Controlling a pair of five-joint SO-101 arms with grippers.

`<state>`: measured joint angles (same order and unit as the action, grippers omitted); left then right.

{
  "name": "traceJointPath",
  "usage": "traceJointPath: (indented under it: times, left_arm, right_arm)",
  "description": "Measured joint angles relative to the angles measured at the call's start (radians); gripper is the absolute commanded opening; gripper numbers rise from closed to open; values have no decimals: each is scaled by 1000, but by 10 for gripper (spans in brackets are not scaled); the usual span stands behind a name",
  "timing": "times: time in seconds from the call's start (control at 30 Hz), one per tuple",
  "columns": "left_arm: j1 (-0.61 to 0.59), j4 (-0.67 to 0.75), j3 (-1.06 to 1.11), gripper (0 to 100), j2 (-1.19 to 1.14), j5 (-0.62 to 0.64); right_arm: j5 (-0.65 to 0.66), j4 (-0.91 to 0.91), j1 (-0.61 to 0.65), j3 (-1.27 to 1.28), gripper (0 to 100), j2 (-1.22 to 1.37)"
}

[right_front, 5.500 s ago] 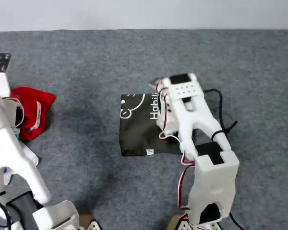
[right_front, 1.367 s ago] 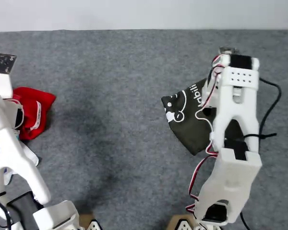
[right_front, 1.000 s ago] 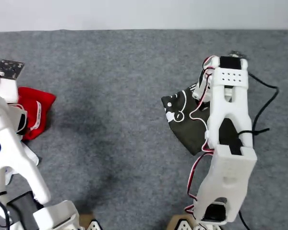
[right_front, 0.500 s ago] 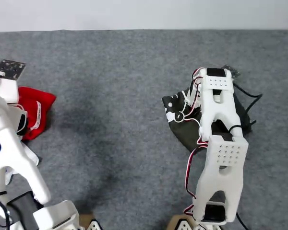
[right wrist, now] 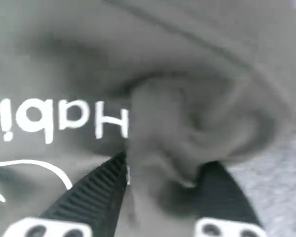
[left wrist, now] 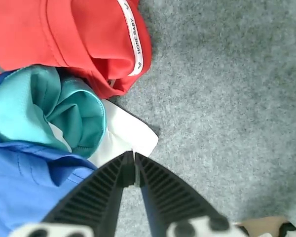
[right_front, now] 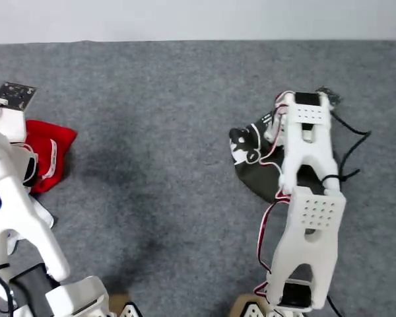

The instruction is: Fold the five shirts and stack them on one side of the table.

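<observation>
A black shirt (right_front: pixel 249 173) with white print lies bunched on the grey table (right_front: pixel 152 99), right of the middle. The right arm (right_front: pixel 305 132) stands over it and hides much of it. In the right wrist view, my right gripper (right wrist: pixel 163 174) is closing on a raised fold of the black shirt (right wrist: pixel 187 74). At the left edge lies a red shirt (right_front: pixel 47 150) beside the left arm (right_front: pixel 13 198). My left gripper (left wrist: pixel 133 167) hangs shut and holds nothing, just above a pile of a red shirt (left wrist: pixel 64 39), a teal shirt (left wrist: pixel 69 113), a blue shirt (left wrist: pixel 24 192) and a white shirt (left wrist: pixel 126 140).
Bare grey table stretches between the two arms and along the far side. A black cable (right_front: pixel 353 142) loops off the right arm near the table's right part. The arm bases stand at the near edge.
The right arm has dragged the black shirt from the table's middle to the right, turning and crumpling it. In the last half second it shifted slightly right. The left wrist shifted slightly.
</observation>
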<state>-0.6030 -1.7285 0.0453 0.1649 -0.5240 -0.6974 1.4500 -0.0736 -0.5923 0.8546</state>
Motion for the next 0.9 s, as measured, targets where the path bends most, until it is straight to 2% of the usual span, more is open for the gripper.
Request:
traceJointPath:
  times: [0.07, 0.2, 0.43, 0.7, 0.9]
  left_arm:
    - [0, 0, 0, 5, 0, 0]
    - [0, 0, 0, 5, 0, 0]
    - [0, 0, 0, 5, 0, 0]
    - [0, 0, 0, 5, 0, 0]
    - [0, 0, 0, 5, 0, 0]
  right_arm:
    - [23, 35, -21, -23, 10, -5]
    - [167, 112, -52, -69, 10, -18]
    - [526, 235, -120, -118, 9, -69]
    - [945, 264, -321, -118, 9, -150]
    - [1158, 218, -462, -118, 9, -153]
